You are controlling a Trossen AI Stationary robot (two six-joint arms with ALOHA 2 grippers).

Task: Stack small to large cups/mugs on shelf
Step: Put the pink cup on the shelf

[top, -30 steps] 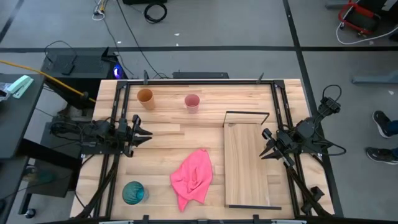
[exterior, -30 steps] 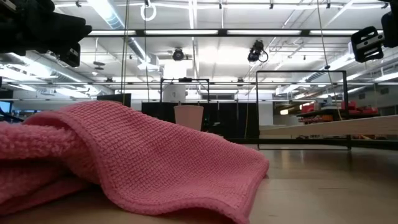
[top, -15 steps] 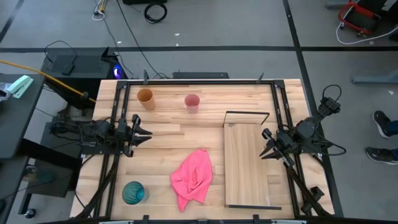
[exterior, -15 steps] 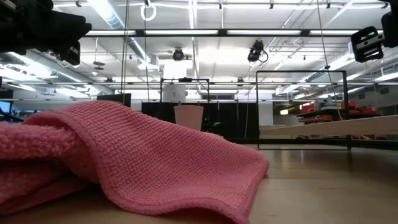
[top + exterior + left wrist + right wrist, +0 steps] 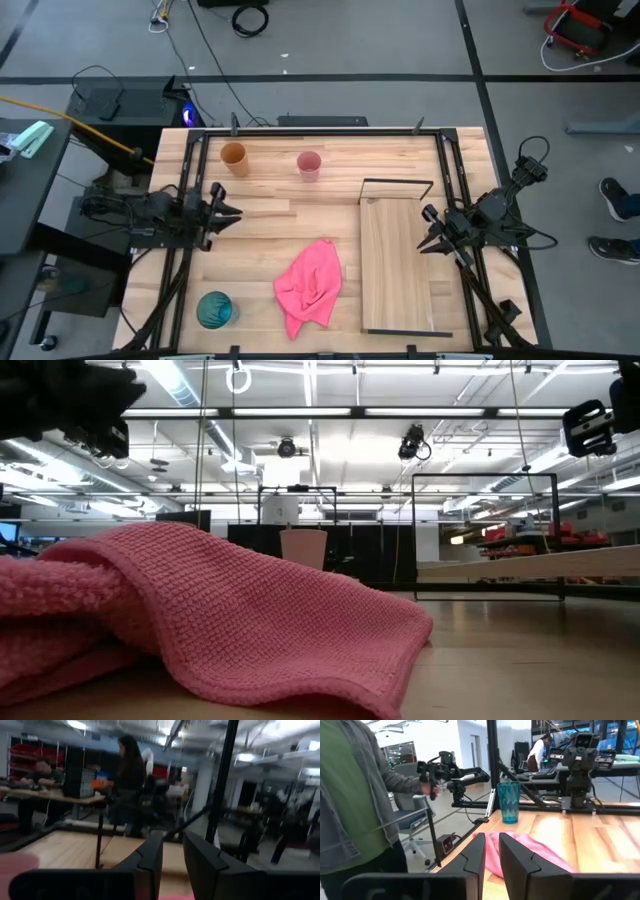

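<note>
Cloth (image 5: pixel 309 287) lies crumpled at the near middle of the tabletop (image 5: pixel 270 225), pink, touching no cup. The teal-blue cup (image 5: pixel 216 310) stands at the near left corner, well apart from the shelf (image 5: pixel 397 265), whose board runs along the right side with its wire frame (image 5: pixel 397 183) at the far end. Both arms are starting to move at the edges: the left gripper (image 5: pixel 229 214) over the table's left side, the right gripper (image 5: pixel 428 232) just beside the shelf's right edge. Each holds nothing, its fingers a narrow slit apart. At the far edge stand the orange-brown cup (image 5: pixel 233 157) and, to its right, the pink cup (image 5: pixel 309 165). Nothing is stacked yet; I judge the task at its opening. Next likely comes a drawing back of both arms. The cloth sits between the teal-blue cup and the shelf and may snag a low carry.
</note>
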